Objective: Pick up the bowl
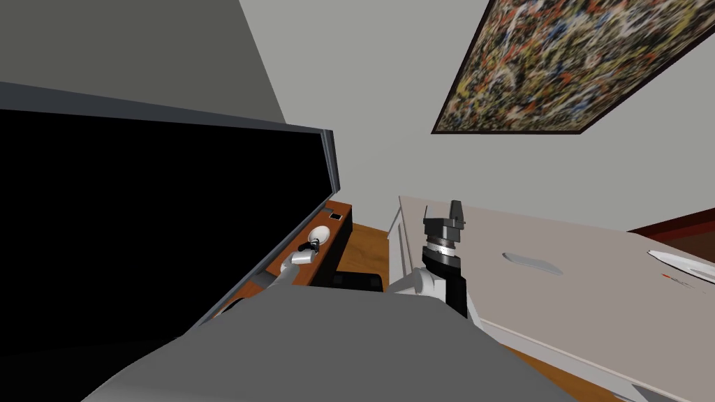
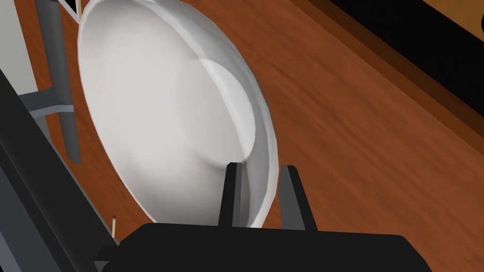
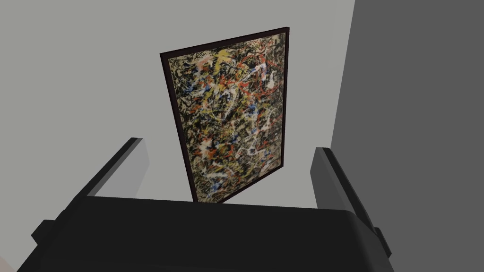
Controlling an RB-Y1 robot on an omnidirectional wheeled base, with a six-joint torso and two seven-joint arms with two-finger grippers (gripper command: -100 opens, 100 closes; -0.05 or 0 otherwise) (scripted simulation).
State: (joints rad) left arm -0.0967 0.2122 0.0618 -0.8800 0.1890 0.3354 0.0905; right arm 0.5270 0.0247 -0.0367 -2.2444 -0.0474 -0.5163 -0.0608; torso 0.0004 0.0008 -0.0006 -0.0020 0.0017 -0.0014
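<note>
A shallow white bowl sits on a brown wooden shelf under a big black screen. My left gripper is at the bowl's near edge and shut on its rim, with one finger inside the bowl and the other outside it. Whether the bowl rests on the wood or hangs just above it I cannot tell. My right gripper is raised in front of my chest, pointing upward, open and holding nothing.
The black screen stands close along the shelf's left side, and its grey stand leg is right beside the bowl. A matchstick lies near the gripper. A small flat device lies farther along the shelf. A pale table stands to the right.
</note>
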